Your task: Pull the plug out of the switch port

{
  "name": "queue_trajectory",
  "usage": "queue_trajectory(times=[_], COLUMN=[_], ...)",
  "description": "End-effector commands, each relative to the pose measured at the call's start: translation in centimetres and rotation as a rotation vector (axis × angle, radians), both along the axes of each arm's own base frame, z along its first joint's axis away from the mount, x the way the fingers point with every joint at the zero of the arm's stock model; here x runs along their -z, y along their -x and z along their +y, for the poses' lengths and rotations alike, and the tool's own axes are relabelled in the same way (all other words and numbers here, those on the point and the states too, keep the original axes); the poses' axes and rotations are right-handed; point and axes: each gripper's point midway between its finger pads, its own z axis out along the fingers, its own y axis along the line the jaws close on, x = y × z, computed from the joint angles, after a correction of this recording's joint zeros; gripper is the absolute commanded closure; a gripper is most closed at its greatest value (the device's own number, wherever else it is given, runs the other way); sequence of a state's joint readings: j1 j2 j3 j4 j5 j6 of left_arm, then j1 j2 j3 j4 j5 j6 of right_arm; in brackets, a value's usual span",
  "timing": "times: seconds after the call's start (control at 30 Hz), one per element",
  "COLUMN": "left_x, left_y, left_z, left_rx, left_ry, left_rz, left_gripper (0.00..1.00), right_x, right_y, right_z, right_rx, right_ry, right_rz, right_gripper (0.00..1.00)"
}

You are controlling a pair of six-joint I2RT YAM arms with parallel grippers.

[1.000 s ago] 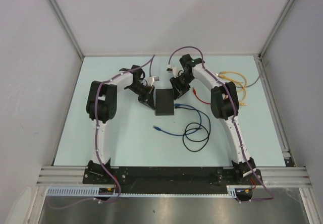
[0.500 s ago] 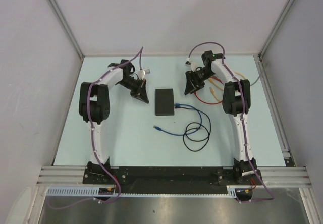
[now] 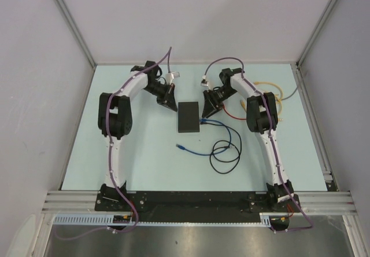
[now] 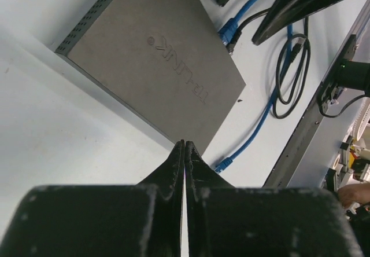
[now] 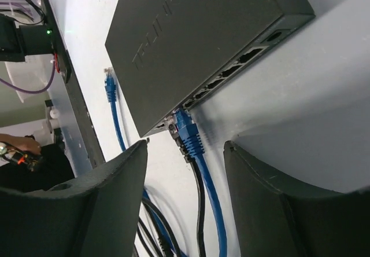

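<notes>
Left fingers (image 4: 173,167) pressed closed, empty. Their tips are at the near edge of the switch (image 4: 156,54); contact unclear. Right fingers (image 5: 115,182) apart, holding nothing. Blue plug (image 5: 186,131) lies just beyond and between their tips, seated in a port partway along the row, with a black cable (image 5: 199,199) close beside it.

Step in hand, judged: closing on the plug. Advance until the pads straddle the blue boot only, keep the black lead out, then pull straight away from the port row. Left tips are not pinning the box to the bench (image 4: 52,124) to stop it sliding.
</notes>
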State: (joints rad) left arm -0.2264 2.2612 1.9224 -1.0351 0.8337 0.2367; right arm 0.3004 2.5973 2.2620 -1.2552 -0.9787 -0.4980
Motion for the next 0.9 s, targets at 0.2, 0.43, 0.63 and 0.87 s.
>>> queue_trajectory(times=[0.2, 0.43, 0.63, 0.87], left_x=[1.9, 3.9, 4.1, 4.1], left_y=[0.7, 1.0, 1.0, 0.9], left_z=[-3.2, -2.9, -2.8, -2.8], left_rx=[0.065, 0.059, 0.055, 0.056], left_ry=[0.013, -0.050, -0.064, -0.065], left_rz=[0.035, 0.058, 0.057, 0.052], left_gripper=[0.99, 0.99, 1.00, 1.00], right_x=[1.2, 2.1, 3.0, 4.0], right_y=[-0.3, 0.5, 0.6, 0.6], right_z=[0.8, 1.4, 1.5, 1.3], right_rx=[-0.013, -0.032, -0.035, -0.035], right_ry=[-0.018, -0.015, -0.008, 0.010], right_rz=[0.006, 0.029, 0.040, 0.048], right_gripper=[0.45, 0.51, 0.56, 0.60])
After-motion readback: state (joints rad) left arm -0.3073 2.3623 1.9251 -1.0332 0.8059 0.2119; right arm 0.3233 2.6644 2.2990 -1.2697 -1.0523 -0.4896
